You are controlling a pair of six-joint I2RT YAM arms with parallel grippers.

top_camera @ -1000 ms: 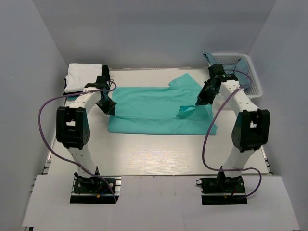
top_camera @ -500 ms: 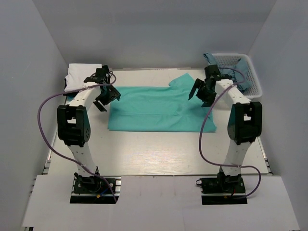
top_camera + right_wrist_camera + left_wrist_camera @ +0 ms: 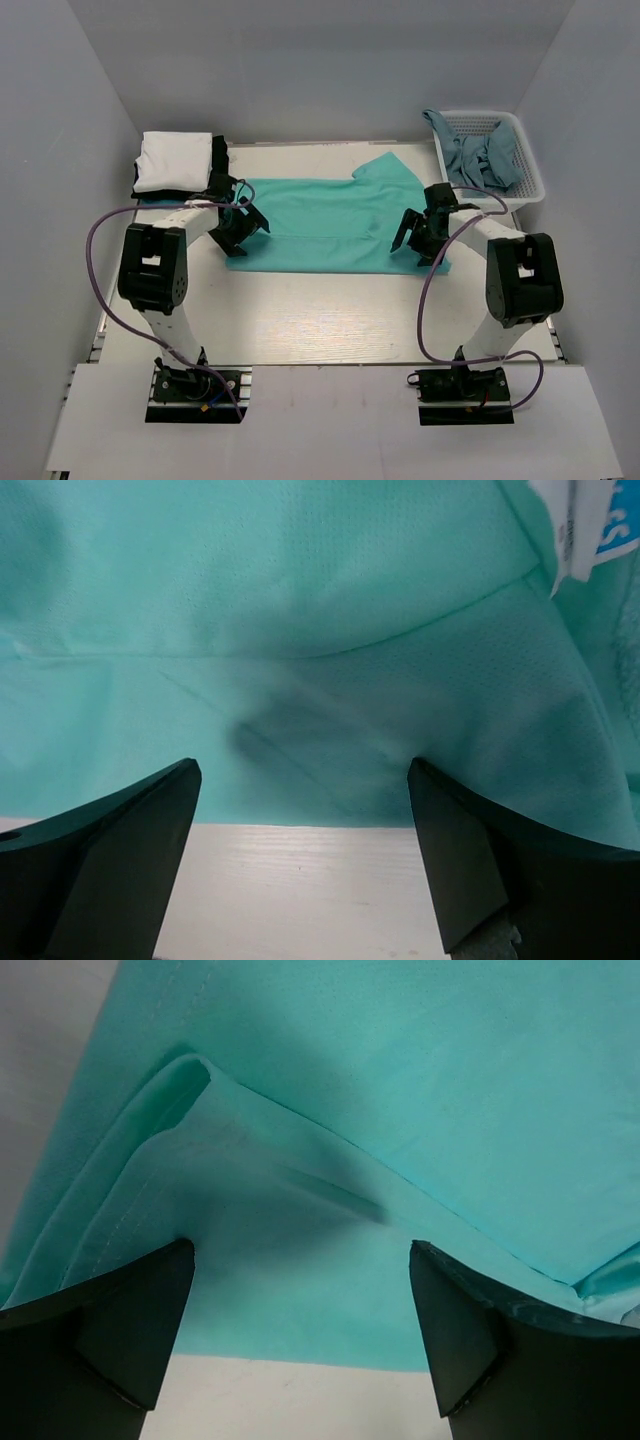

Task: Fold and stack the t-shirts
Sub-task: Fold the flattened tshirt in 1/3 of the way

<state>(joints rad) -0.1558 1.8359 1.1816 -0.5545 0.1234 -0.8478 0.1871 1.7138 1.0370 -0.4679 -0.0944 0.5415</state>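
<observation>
A turquoise-green t-shirt [image 3: 330,220] lies flat across the middle of the table, its near part folded over lengthwise. My left gripper [image 3: 240,232] hovers open over the shirt's near left corner, and the left wrist view shows the layered hem [image 3: 150,1190] between the spread fingers [image 3: 120,1330]. My right gripper [image 3: 412,243] stands open over the near right edge; its fingers [image 3: 480,860] hold nothing. A white neck label [image 3: 590,520] shows at the top right of the right wrist view. A white folded t-shirt [image 3: 175,158] rests on a black one [image 3: 219,155] at the back left.
A white lattice basket [image 3: 532,178] at the back right holds crumpled grey-teal cloth [image 3: 480,158]. Bare pale table [image 3: 320,320] runs along the near side of the shirt. Grey walls close in the left, right and back.
Both grippers were shut on the shirt's edge a second ago. They have opened, let it go, and come down toward the shirt's near edge; the lifted right corner now lies flat.
</observation>
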